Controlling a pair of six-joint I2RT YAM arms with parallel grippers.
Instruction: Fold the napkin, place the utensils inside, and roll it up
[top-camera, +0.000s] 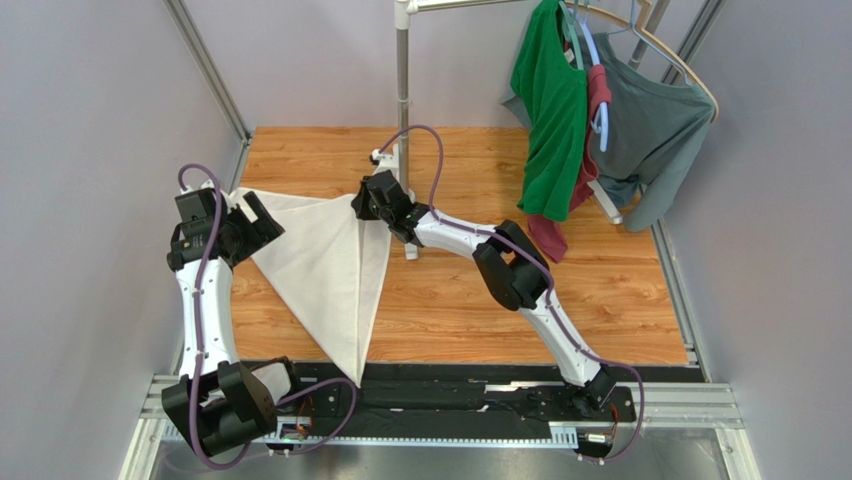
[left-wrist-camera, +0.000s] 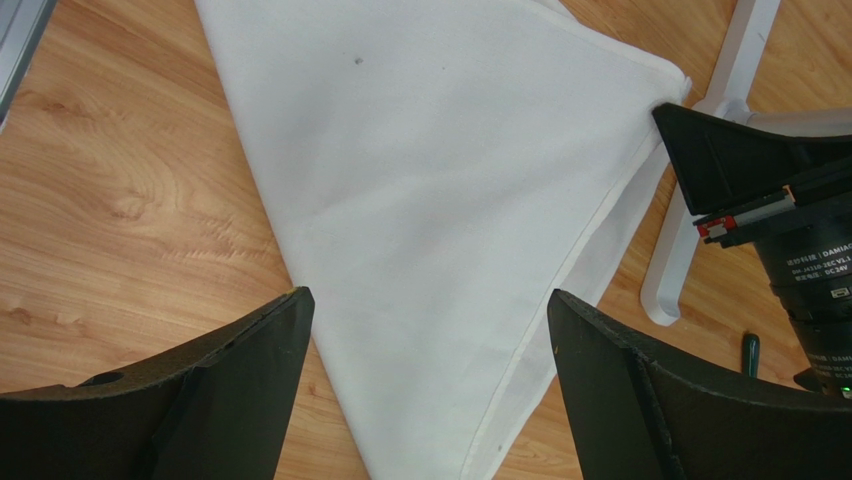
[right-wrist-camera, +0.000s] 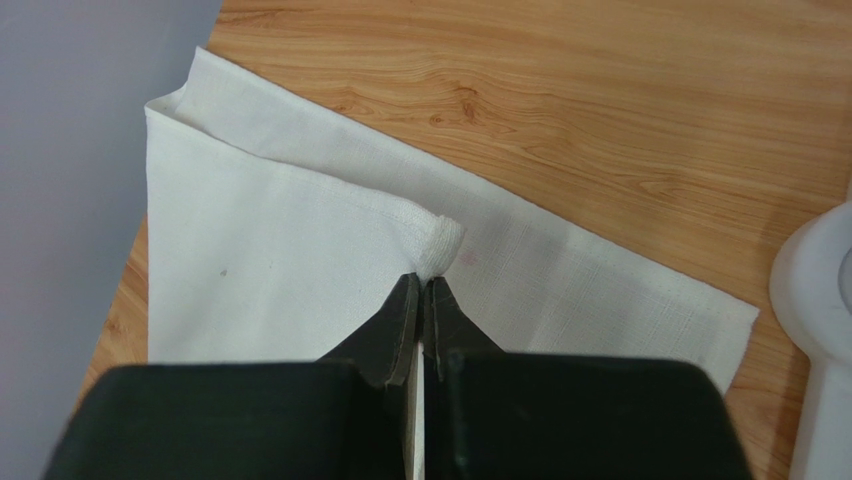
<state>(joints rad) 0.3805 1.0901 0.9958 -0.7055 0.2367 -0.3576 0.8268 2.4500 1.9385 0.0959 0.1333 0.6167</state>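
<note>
The white napkin lies on the wooden table, folded into a triangle that points toward the arms. My right gripper is at its far right corner. In the right wrist view that gripper is shut on a pinched bit of the napkin's upper layer. My left gripper hovers at the far left corner. Its jaws stand wide open over the napkin, holding nothing. The utensils are not clearly in view. A short dark stub beside the right arm is too small to identify.
A white pole stand rises just behind the right gripper, with its foot beside the napkin's edge. A green shirt and a grey shirt hang at the back right. Walls close both sides.
</note>
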